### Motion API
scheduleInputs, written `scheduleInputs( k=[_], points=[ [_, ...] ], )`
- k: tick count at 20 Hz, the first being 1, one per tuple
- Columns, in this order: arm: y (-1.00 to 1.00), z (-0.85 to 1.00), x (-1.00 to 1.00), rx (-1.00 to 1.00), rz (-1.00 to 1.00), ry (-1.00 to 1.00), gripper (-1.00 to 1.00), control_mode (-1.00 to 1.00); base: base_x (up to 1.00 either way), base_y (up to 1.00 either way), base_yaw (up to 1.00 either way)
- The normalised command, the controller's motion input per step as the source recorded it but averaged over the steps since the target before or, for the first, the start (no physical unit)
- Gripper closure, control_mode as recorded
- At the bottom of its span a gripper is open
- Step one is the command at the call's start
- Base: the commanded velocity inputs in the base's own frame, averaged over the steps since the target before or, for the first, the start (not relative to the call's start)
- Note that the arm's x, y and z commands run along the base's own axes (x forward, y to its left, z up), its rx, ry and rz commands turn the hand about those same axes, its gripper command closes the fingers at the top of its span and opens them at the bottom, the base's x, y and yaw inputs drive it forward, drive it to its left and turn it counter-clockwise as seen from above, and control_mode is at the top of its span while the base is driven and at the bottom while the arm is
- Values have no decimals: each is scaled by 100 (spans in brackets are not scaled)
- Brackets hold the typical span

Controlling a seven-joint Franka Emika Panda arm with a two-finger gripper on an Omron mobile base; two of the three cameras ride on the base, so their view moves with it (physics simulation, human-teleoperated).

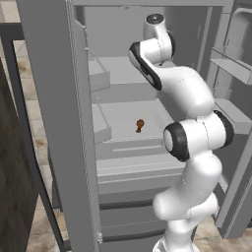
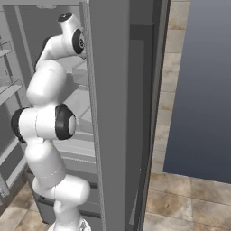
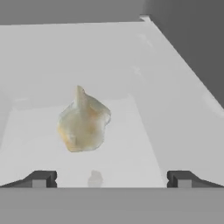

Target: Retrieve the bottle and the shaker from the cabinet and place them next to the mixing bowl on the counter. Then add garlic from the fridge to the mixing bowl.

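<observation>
Hand view: gripper (image 3: 111,179) wide open, empty, garlic (image 3: 84,121) ahead on fridge shelf (image 3: 127,148); off-center approach may nudge it away.

You see the pale, pointed garlic bulb (image 3: 83,122) lying on a flat shelf inside the tall grey fridge (image 1: 123,74), ahead of the wide-spread dark gripper (image 3: 111,179), with the fridge's side wall to its right.

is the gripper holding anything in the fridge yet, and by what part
Nothing is held. The gripper is open, its fingertips spread wide and bare, and the garlic lies ahead of them on the fridge shelf, untouched.
</observation>
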Motion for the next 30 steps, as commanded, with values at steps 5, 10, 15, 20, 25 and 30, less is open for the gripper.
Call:
scheduleInputs(
  k=[5,10,15,20,25,30],
  points=[
    [0,-36,69,0,0,-5,-100,-100,0,0,0],
    [0,-16,59,0,0,0,-100,-100,0,0,0],
    [2,-3,41,0,0,0,-100,-100,0,0,0],
    [18,-8,-1,0,0,0,-100,-100,0,0,0],
    [26,-12,-1,0,0,0,-100,-100,0,0,0],
    [6,-23,-4,0,-3,0,-100,-100,0,0,0]
  ],
)
